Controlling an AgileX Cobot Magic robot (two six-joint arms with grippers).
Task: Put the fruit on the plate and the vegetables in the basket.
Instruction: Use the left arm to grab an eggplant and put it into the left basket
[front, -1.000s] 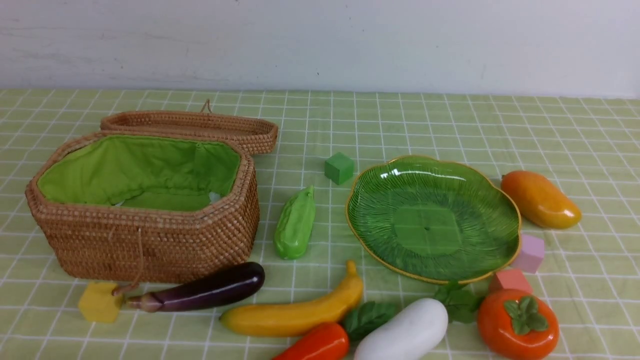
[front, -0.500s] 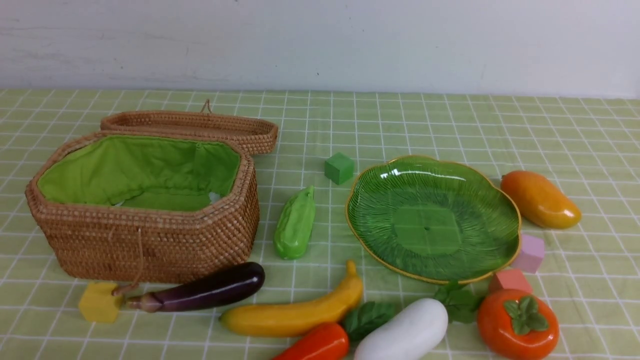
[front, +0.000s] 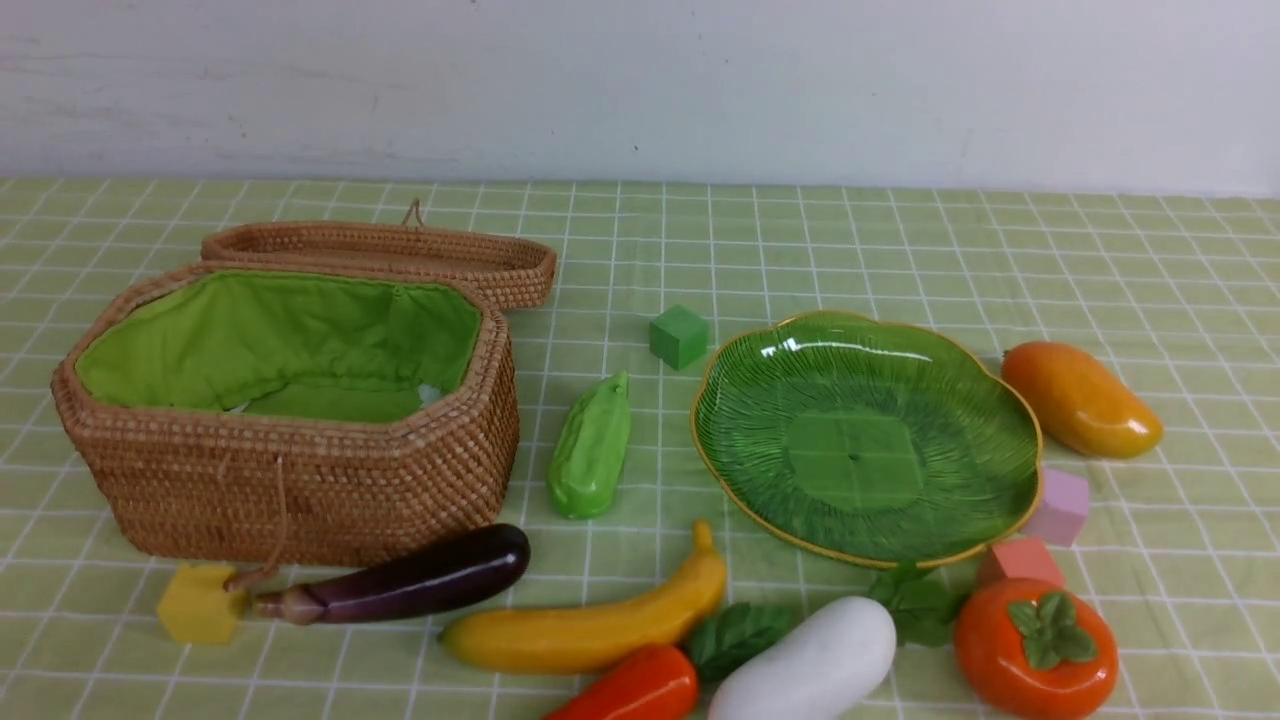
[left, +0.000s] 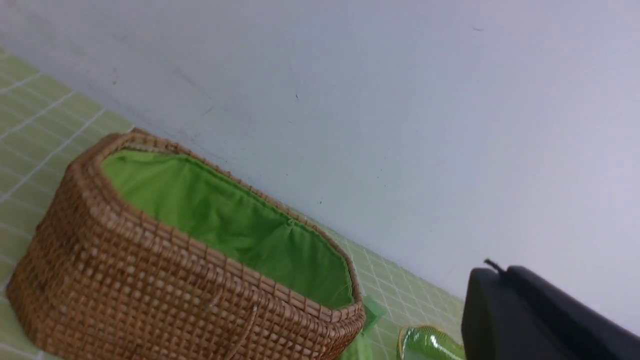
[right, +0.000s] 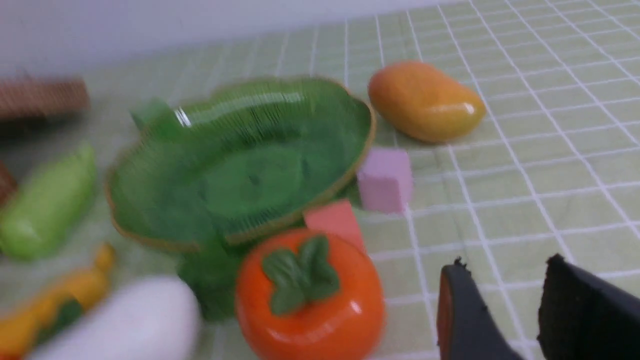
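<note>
The open wicker basket (front: 300, 480) stands at the left, and the empty green plate (front: 865, 440) at centre right. The gourd (front: 592, 447) lies between them. The eggplant (front: 420, 582), banana (front: 590, 630), red-orange vegetable (front: 630, 690), radish (front: 810, 665) and persimmon (front: 1035, 650) lie along the front. The mango (front: 1080, 398) lies right of the plate. Neither gripper shows in the front view. My left gripper (left: 495, 272) is shut and empty, in the air beside the basket (left: 150, 280). My right gripper (right: 505, 265) is open and empty, just right of the persimmon (right: 310, 300).
Small cubes lie about: a green one (front: 678, 335) at the plate's back left, a yellow one (front: 198, 603) at the basket's front, and a pink one (front: 1060, 505) and a salmon one (front: 1020, 560) at the plate's right front. The basket lid (front: 400, 255) lies behind the basket.
</note>
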